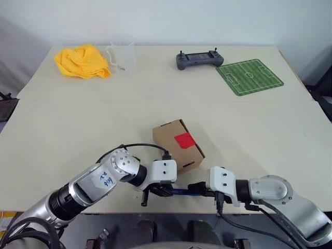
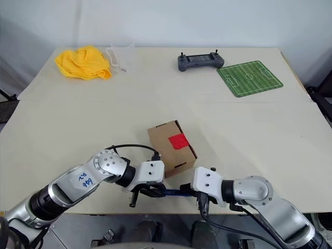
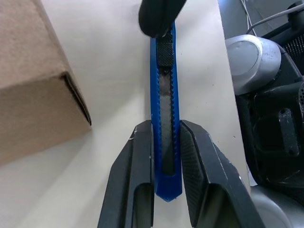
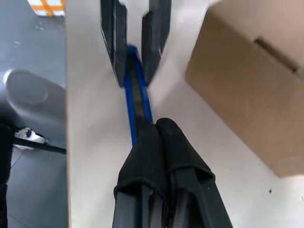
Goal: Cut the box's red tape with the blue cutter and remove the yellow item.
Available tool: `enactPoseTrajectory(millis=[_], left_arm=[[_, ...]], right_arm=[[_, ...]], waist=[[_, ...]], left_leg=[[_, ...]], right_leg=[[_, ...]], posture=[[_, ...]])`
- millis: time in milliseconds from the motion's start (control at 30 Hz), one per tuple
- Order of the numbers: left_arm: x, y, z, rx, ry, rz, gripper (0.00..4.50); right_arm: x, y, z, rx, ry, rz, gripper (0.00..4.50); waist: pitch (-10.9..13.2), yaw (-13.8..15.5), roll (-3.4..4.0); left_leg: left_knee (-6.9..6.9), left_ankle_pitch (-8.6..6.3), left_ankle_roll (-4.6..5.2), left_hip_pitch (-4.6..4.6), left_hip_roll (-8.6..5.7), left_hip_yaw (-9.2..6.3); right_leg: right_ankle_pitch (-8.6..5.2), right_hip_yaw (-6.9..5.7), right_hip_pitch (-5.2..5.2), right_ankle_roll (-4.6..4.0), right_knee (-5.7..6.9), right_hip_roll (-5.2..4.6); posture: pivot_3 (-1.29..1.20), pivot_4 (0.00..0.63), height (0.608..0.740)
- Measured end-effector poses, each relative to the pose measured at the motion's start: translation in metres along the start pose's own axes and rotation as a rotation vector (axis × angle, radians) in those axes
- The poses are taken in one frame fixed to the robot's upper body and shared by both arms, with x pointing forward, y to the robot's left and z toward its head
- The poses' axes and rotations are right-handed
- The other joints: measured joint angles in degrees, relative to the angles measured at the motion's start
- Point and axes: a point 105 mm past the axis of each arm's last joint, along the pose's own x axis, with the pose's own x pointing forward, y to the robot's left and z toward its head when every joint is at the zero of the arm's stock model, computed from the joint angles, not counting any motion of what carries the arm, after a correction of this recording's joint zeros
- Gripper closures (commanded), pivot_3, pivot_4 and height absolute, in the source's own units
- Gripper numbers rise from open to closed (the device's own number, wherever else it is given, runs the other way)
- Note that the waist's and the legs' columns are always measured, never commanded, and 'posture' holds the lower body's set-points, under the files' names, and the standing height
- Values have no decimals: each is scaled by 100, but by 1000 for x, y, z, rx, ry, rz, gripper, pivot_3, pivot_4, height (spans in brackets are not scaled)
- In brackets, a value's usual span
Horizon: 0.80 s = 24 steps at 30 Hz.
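Left eye view showed the box near the front edge of the pale table, its red tape on the upward face. Just in front of the carton, the blue cutter was held level between the two arms, above the table's front edge. The left gripper was clamped on one end of the cutter, its fingers pressed against both sides of the blue handle. The right gripper had its fingers pressed together at the opposite end, at the cutter's black slider; whether they pinched it or only touched it could not be told. The box sat close beside the cutter without touching it. Well apart, along the far side, lay a yellow cloth, a clear plastic jug, a grey handheld controller and a green football-pitch mat.
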Motion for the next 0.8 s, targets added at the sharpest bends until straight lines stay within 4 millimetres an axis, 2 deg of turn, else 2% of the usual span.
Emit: enactPoseTrajectory(millis=[433, 800], left_arm=[[0, -1, -1, -6, -1, 8, 4040], [0, -1, -1, -13, 5, 19, 4040]], right_arm=[[2, 8, -10, 57, 26, 15, 4483], [7, 7, -9, 44, 35, 17, 4483]], waist=[[0, -3, 0], [-1, -15, 1]], left_leg=[[0, 0, 0, 1, 0, -3], [1, 2, -3, 6, 1, -2]], right_leg=[[0, 0, 0, 0, 3, 1], [0, 1, 2, 0, 6, 2]], posture=[[0, 150, 740], [0, 150, 740]])
